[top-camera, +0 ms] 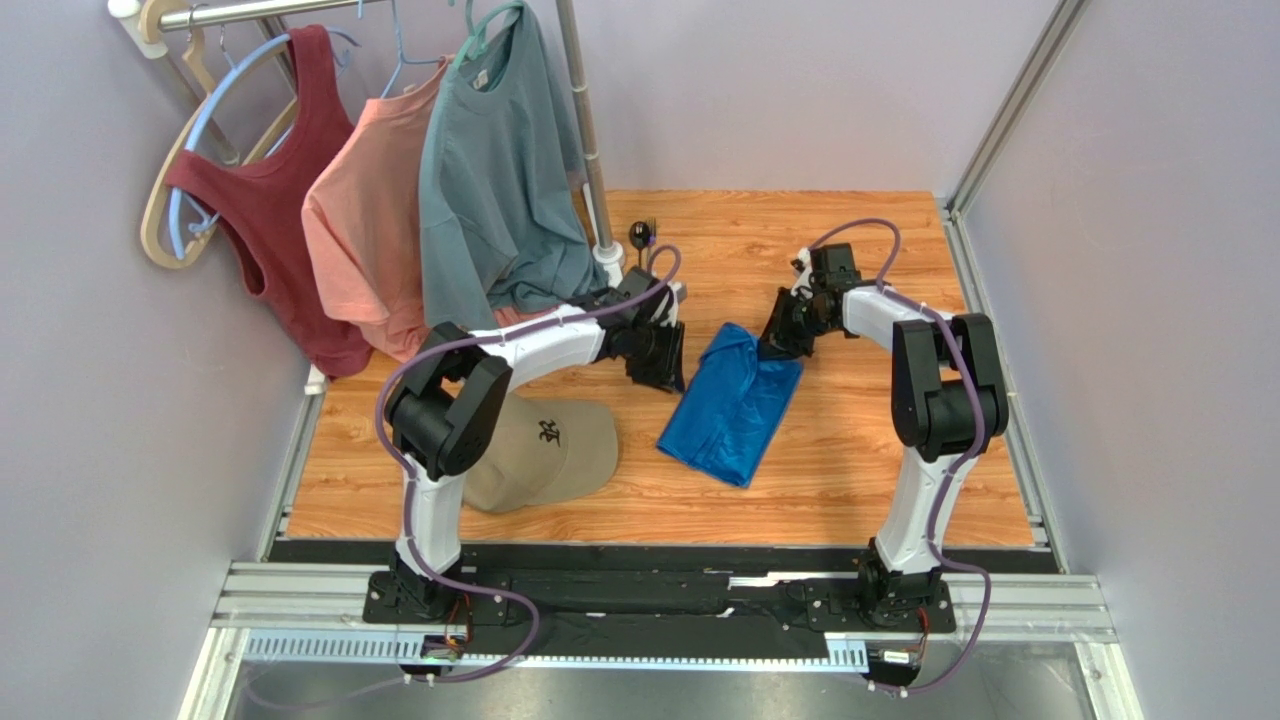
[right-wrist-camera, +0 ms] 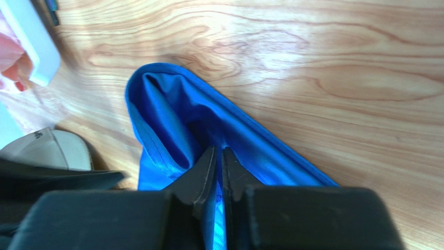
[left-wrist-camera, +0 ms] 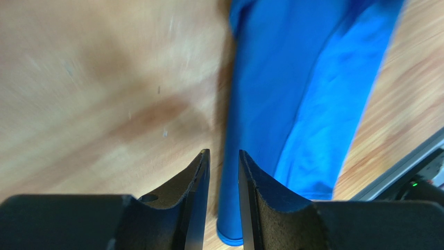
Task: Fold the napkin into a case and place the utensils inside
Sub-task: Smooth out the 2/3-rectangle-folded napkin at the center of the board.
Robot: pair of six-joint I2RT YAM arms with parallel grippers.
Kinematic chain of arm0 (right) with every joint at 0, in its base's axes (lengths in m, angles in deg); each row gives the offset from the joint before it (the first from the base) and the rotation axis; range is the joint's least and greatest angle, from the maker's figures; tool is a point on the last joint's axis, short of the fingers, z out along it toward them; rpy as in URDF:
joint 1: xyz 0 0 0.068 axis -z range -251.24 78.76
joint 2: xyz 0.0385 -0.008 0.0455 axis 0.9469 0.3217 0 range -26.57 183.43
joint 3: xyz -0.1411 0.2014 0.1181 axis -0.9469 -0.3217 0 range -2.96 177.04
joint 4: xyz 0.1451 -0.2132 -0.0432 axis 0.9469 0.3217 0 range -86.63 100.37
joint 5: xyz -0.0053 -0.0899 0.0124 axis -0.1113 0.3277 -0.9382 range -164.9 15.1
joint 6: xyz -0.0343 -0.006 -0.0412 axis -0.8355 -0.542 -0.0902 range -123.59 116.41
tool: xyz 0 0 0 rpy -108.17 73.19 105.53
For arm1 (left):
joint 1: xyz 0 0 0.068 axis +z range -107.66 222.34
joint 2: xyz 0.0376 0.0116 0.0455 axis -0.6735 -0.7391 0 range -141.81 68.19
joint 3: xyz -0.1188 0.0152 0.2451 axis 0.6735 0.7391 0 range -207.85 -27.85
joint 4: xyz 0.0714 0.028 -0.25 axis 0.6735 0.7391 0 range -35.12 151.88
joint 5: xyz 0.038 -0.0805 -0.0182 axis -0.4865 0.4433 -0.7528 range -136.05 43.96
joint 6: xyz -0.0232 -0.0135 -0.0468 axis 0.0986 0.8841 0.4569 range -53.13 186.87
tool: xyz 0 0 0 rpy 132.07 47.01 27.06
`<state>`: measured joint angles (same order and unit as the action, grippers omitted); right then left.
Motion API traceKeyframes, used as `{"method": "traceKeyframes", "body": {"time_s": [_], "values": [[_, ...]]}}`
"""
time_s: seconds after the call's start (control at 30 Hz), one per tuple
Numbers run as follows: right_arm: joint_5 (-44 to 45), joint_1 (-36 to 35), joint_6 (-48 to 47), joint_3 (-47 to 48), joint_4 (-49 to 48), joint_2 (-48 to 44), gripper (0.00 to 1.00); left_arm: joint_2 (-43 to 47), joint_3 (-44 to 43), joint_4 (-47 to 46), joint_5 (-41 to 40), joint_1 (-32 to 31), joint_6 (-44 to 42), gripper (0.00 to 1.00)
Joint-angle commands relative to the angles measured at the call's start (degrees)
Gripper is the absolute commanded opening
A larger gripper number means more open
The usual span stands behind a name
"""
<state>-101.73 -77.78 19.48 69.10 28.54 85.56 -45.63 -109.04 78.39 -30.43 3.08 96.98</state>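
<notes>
The bright blue napkin (top-camera: 733, 405) lies folded into a long slanted band on the wooden table (top-camera: 872, 465). My left gripper (top-camera: 661, 360) hovers open at its upper left. In the left wrist view the napkin's long edge (left-wrist-camera: 302, 78) runs under the gap of that gripper (left-wrist-camera: 224, 156), which holds nothing. My right gripper (top-camera: 781, 333) is at the napkin's far end. In the right wrist view its jaws (right-wrist-camera: 219, 153) stand almost together with a raised fold of napkin (right-wrist-camera: 172, 120) between them. A dark slender utensil (top-camera: 643, 234) lies by the rack pole; the other is hidden.
A tan cap (top-camera: 549, 447) sits at the left front beside the left arm. A clothes rack pole (top-camera: 589, 135) stands at the back with a grey-teal shirt (top-camera: 496, 165), a pink top and a dark red top on hangers. Its white foot (right-wrist-camera: 31, 47) is near the napkin.
</notes>
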Motion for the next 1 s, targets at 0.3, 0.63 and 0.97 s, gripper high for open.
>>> {"method": "traceKeyframes", "body": {"time_s": [0.3, 0.63, 0.97], "values": [[-4.1, 4.26, 3.03, -8.49, -3.53, -13.86, 0.42, 12.03, 8.06, -1.01, -4.89, -3.1, -1.72, 0.42], [-4.29, 0.22, -0.65, -8.51, -11.46, -11.51, 0.57, 9.5, 4.73, -4.17, 3.46, -6.96, -1.98, 0.33], [-1.38, -1.01, -1.98, -4.38, -10.14, -5.88, 0.48, 7.91, 2.26, -3.56, 1.09, -9.51, -1.98, 0.3]]}}
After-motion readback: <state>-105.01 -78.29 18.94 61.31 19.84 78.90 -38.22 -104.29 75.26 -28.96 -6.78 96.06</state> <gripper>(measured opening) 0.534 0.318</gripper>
